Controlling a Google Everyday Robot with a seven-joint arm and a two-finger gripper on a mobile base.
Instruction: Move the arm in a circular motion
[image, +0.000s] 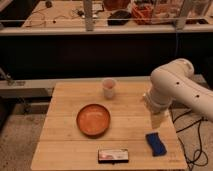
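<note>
The arm (176, 86) is big and white, made of thick rounded segments with small dark screw holes. It comes in from the right edge and bends over the right side of the wooden table (65, 130). Its gripper (158, 115) hangs below the bulbous joint, low over the table's right edge, just above and behind a blue sponge (156, 143). It holds nothing that I can see.
An orange bowl (93, 120) sits mid-table. A pale pink cup (108, 88) stands behind it. A dark flat packet with a white label (114, 155) lies at the front edge. Cables (192, 142) trail on the floor to the right. A cluttered bench (115, 15) stands behind.
</note>
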